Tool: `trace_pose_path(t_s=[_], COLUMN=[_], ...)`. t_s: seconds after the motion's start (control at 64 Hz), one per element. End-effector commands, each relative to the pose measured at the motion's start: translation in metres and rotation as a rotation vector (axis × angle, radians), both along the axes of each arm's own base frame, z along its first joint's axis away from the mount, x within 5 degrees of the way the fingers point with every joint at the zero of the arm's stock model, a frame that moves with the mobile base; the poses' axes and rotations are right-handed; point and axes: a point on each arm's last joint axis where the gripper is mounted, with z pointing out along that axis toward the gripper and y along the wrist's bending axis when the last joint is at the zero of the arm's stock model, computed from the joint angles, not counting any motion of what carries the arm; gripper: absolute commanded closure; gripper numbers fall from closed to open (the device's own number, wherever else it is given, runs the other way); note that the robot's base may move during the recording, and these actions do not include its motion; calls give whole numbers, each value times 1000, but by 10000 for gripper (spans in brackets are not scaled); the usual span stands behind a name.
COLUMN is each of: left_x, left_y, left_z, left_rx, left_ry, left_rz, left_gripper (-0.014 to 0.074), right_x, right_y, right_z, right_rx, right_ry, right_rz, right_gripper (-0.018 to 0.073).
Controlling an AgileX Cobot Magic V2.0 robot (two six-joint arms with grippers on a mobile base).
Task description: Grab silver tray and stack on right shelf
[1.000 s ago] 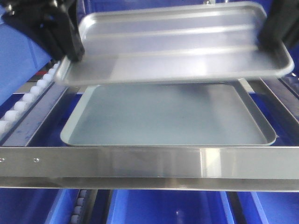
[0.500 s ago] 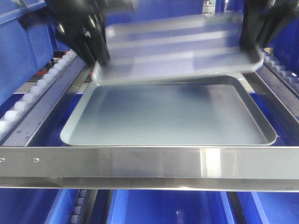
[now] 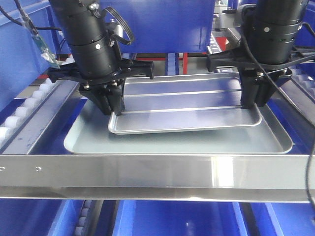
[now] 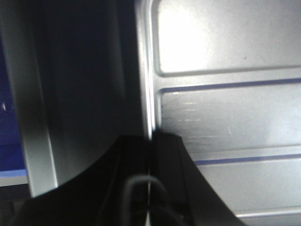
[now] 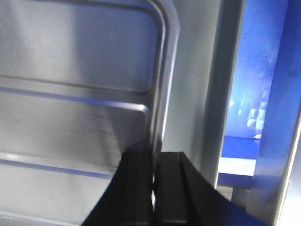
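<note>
Blue plastic bins [image 3: 172,216] sit nearest, under the sloping steel roller shelf [image 3: 29,105] with its wide shiny front bar [image 3: 147,169]. On it lies a big dull-grey flat tray [image 3: 172,142]. The shiny ribbed silver tray [image 3: 187,110] sits low inside that, its side rims pinched by the left hand [image 3: 114,105] and right hand [image 3: 254,101]. Setting down looks nearly done. Next, I think, both let go and lift.

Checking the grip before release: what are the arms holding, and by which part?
The silver tray, by its two short-end rims: the left gripper pinches one rim, the right gripper the opposite one.
</note>
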Motion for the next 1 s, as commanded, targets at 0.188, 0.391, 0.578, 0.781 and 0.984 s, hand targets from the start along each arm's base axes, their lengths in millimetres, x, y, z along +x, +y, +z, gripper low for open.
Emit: trace_pose_path(t_s=[0.188,0.391,0.578,0.781,0.984], left_x=[6,7,6,-6,-38], left_y=[3,2,4,13,31], left_z=[41,46,54,84,127], left_rx=[-38,-48,-27,-9,-37], left_ry=[-117,-123,-95,-124,-230], left_rz=[-28,-26,-19,-60,-110], left_gripper=[409,141,143,220,445], right_x=[7,6,4,-9,-31], right_y=[-3,-3,-4,-10,-18], right_z=[40,43,45,65,92], right_rx=[17,12,5,-13,-14], right_ry=[-178,-170,-154,-169,-216], right_rz=[34,30,25,50,68], right_gripper=[219,-69,-63,26,379])
